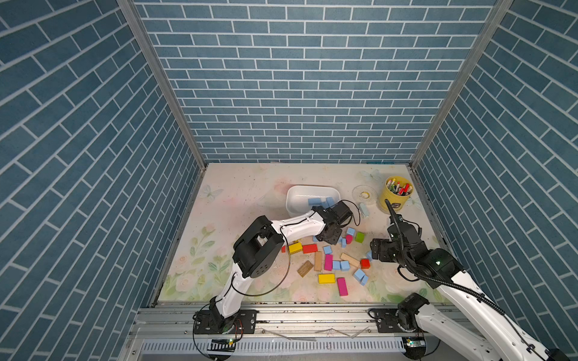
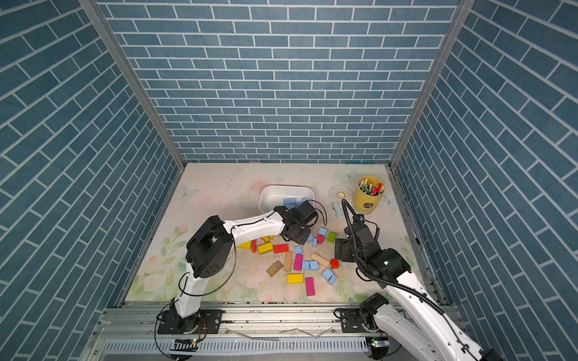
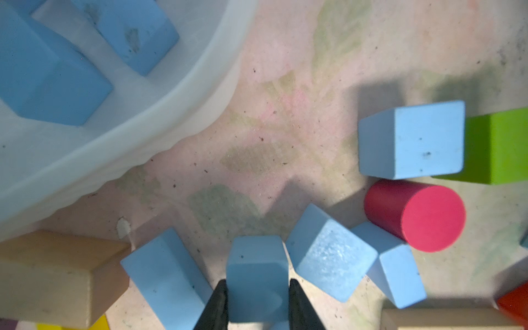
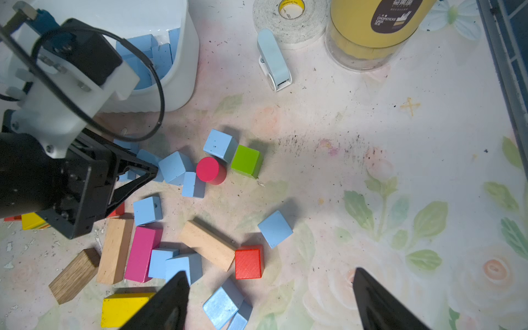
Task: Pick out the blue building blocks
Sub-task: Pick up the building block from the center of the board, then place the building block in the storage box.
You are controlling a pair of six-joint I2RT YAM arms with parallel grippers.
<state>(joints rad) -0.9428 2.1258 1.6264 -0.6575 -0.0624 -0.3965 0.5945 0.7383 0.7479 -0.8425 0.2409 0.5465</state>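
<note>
On the counter [image 1: 244,200], some building blocks [image 1: 314,201] lie in the tub [image 1: 298,200], more lie scattered just before it, and the can [image 1: 395,200] stands back right.

Blue blocks [image 3: 411,140] matt painted; tub [image 4: 183,71] glossy plastic.

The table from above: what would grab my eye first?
A bright scatter of coloured blocks lies mid-table. The left claw is shut on a blue block near the white tub, which already holds more blue blocks.
</note>
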